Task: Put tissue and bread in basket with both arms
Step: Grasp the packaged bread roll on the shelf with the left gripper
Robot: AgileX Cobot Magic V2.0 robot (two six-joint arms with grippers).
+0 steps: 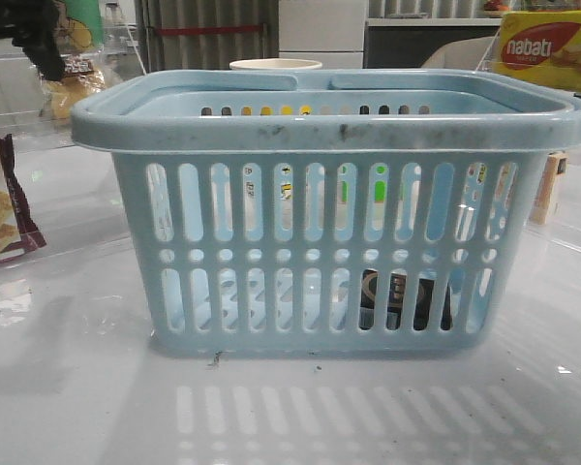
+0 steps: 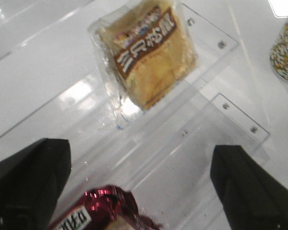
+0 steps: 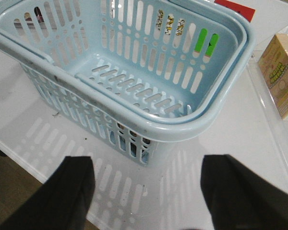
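Filling most of the front view, the basket stands on the white desk, and through its near slots the tissue shows as a dark pack lying on the floor at the right end, so that half of the job looks done. What remains is the bread, a bun in a clear bag sitting on a clear acrylic stand at the far left. It should be light and soft, its film slick and crinkly (a hard squeeze would crush the bun), so a gentle pinch across the middle, near the brown label strip, seems best. Hovering above it, the left gripper has its jaws wide and empty. By the basket's near side, the right gripper is likewise spread wide, holding nothing.
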